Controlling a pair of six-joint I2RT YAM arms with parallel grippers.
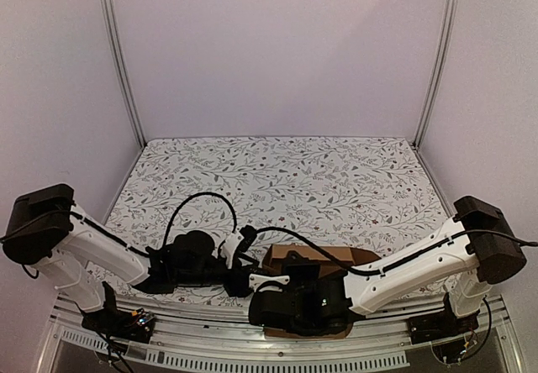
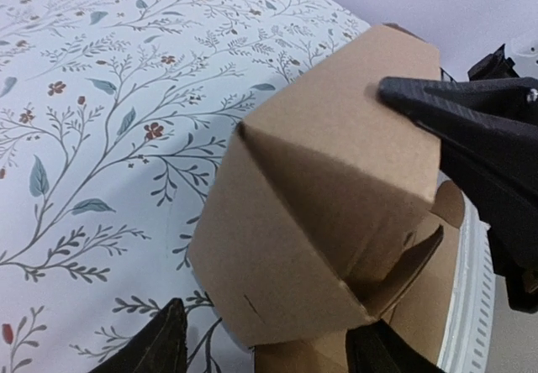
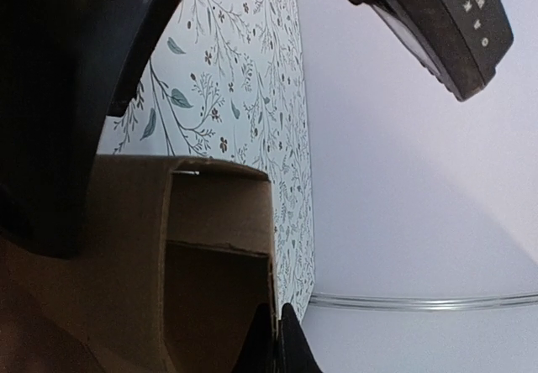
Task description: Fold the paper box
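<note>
Paper box [image 1: 324, 260] sits at bottom centre of the top view, at the near edge of the table [image 1: 336, 180], mostly covered by the right arm. Brown, plain and matte. A sliver of cardboard also pokes out below the right gripper [image 1: 294, 276], over the metal rail [image 1: 210, 358].

In the left wrist view the box fills centre and right of frame. It is partly formed, with walls up and a diagonal crease across the near face. A gap at lower right shows the inside, and more flat cardboard lies below it.

Left gripper [image 2: 269, 339] is at the bottom edge of that view, its jaws apart. The box's lower corner lies between the fingers [image 2: 164, 344]. Floral cloth shows between the left-hand finger and the cardboard, so there is no clamp there.

One black finger of the right gripper comes in from the right of the left wrist view, its tip lying on the box's upper right panel. In the right wrist view, dark finger bulk blocks the left side, with a cardboard wall and slot at lower left. Can't tell whether this pincer is pinching or just pressing.
</note>
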